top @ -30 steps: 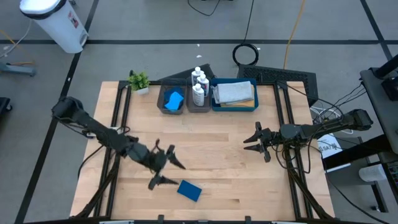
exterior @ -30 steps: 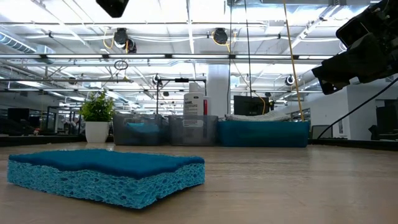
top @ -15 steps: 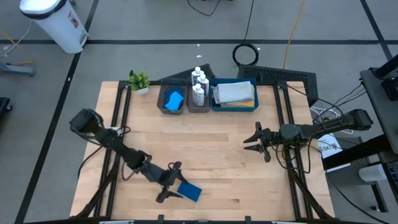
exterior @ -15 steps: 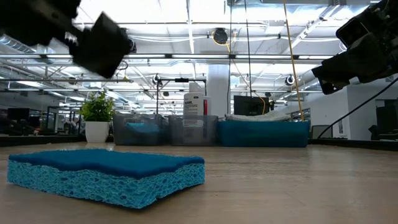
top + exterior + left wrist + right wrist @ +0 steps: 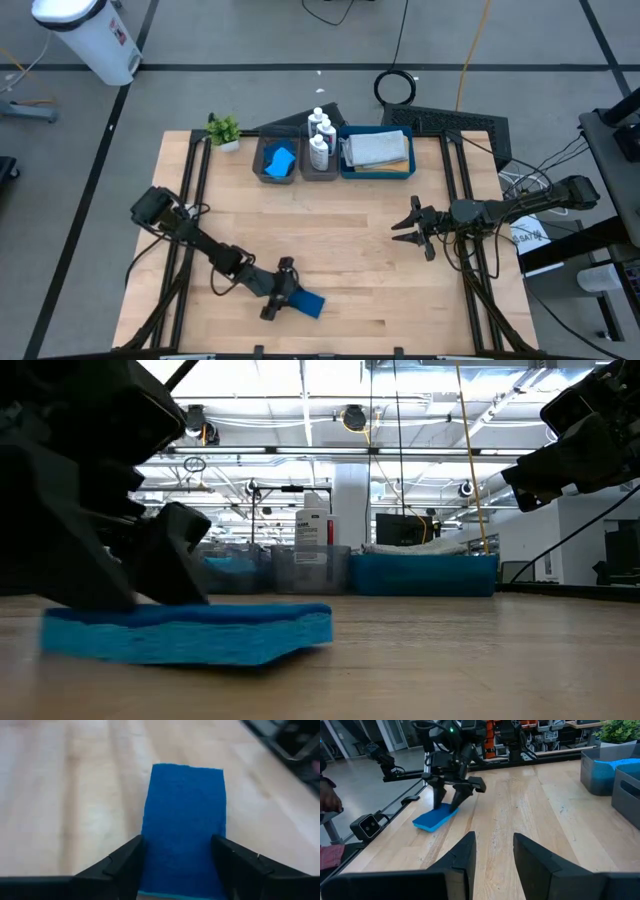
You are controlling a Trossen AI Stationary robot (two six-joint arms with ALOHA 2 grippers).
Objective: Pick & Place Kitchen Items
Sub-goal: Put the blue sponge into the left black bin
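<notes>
A dark-blue sponge (image 5: 309, 304) lies flat on the table near its near edge; it also shows in the low view (image 5: 200, 635) and in the right wrist view (image 5: 434, 818). My left gripper (image 5: 284, 293) is down at the sponge's left end, with one finger on each side of it (image 5: 180, 870). My right gripper (image 5: 402, 226) is open and empty above the table's right half, pointing left. A light-blue sponge (image 5: 280, 160), white bottles (image 5: 320, 140) and a grey cloth (image 5: 377, 148) sit in the trays at the far edge. My left gripper has the sponge's two long sides (image 5: 150, 855) between its two fingers, at the end nearest the arm. The fingers (image 5: 122, 867) slant down from the table's left and lie along the sponge. The sponge rests flat on the table.
Two grey trays (image 5: 262, 170) and a blue tray (image 5: 345, 165) stand in a row at the far edge, with a small potted plant (image 5: 223, 130) to their left. Bare wood lies between the two grippers.
My left gripper has gone toward the table's near edge and right, and down onto the dark-blue sponge, now straddling its end. In the low view the sponge has turned a little on the table and now looks level. My right arm has kept still.
</notes>
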